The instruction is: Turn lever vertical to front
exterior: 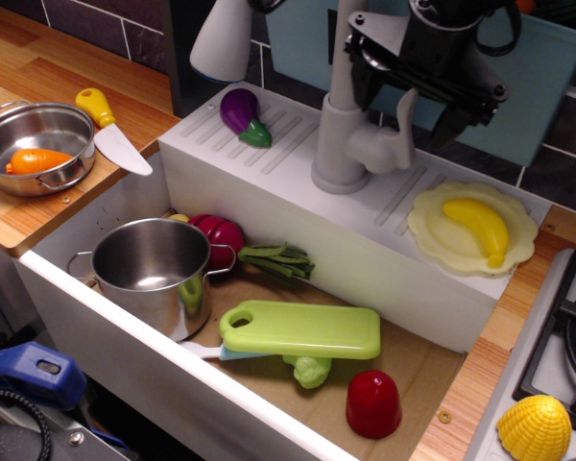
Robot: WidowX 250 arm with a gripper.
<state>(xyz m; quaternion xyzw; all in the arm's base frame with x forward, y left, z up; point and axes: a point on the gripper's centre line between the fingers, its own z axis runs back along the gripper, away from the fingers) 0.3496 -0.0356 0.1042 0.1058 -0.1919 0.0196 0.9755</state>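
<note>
The lever [404, 123] is a light-grey paddle that stands upright from the side knob [372, 150] on the right of the grey faucet column [340, 115]. Its rounded tip points up. My black gripper [415, 94] hangs just above the lever's tip, at the top of the view. Its jaws stand apart, one on each side of the tip, and hold nothing. The upper part of the gripper is cut off by the frame edge.
The white spout head [220, 40] hangs at upper left. An eggplant [241, 113] lies on the white ledge [298, 192], and a banana on a plate [472, 229] lies right of the faucet. The sink below holds a pot [154, 269], a green cutting board [300, 329] and toy vegetables.
</note>
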